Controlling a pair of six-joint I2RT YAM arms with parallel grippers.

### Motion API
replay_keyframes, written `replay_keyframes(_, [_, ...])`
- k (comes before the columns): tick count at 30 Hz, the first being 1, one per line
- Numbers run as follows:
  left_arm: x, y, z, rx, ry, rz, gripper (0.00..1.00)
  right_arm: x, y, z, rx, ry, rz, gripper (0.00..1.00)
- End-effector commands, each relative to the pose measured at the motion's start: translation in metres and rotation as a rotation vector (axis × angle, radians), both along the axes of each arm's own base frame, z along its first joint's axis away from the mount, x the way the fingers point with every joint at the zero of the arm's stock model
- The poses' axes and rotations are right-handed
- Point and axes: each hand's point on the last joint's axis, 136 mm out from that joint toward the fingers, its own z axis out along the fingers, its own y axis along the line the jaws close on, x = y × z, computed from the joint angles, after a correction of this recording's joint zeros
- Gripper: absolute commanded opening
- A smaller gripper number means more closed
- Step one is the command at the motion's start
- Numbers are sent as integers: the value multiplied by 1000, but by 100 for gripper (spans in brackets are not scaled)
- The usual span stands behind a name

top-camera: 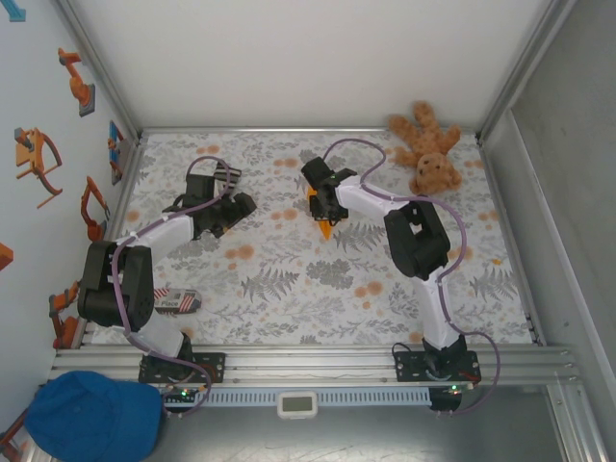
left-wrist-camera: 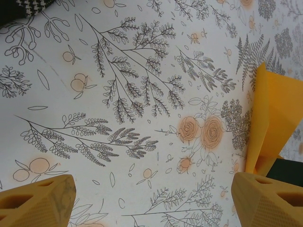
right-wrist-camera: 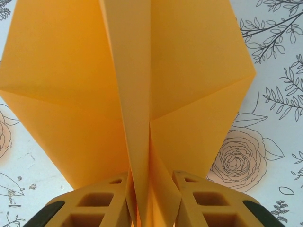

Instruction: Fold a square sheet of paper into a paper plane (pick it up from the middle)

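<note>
Since the right gripper (right-wrist-camera: 150, 191) pinches its centre keel between narrow fingers at bottom centre, the pointed orange-yellow paper plane (right-wrist-camera: 189, 71) likely holds its folds; the left gripper (left-wrist-camera: 151, 201) gapes wide, empty.

Floral tbl cover (top-camera: 289, 298), white back wall (top-camera: 308, 58), alu frame (top-camera: 318, 358), L-wall stickers (top-camera: 38, 159)

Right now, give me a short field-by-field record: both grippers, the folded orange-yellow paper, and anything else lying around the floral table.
left gripper: open, empty, above the floral table cover
right gripper: fingers flank the centre fold of the orange-yellow folded paper plane; grip uncertain
paper plane position: mid-table
brown plush teddy bear: far right corner, apart from both arms
patterned fabric sock: near left, beside left arm
blue fabric cap: off the table, near-left corner
</note>
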Motion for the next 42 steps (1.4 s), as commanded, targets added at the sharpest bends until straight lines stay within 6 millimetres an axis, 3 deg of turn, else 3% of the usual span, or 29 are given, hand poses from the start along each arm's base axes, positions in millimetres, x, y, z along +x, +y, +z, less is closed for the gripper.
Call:
replay_keyframes(1, [-7,0,2,7,-4,-25,85,5,-1,1,-8,-3,-6,28])
replay_keyframes(18, [-8,-3,-3,-1,9,-34,85,5,1,-14,-25,22,8,17])
replay_keyframes(27, [-8,-3,-3,0,9,-36,86,7,-1,-15,-33,18,-1,6])
replay_keyframes(34, [-7,-4,-5,-4,13,-40,85,25,11,17,16,-61,20,5])
replay_keyframes(42, [-10,-10,-11,-15,36,-57,86,41,19,1,90,-18,-4,5])
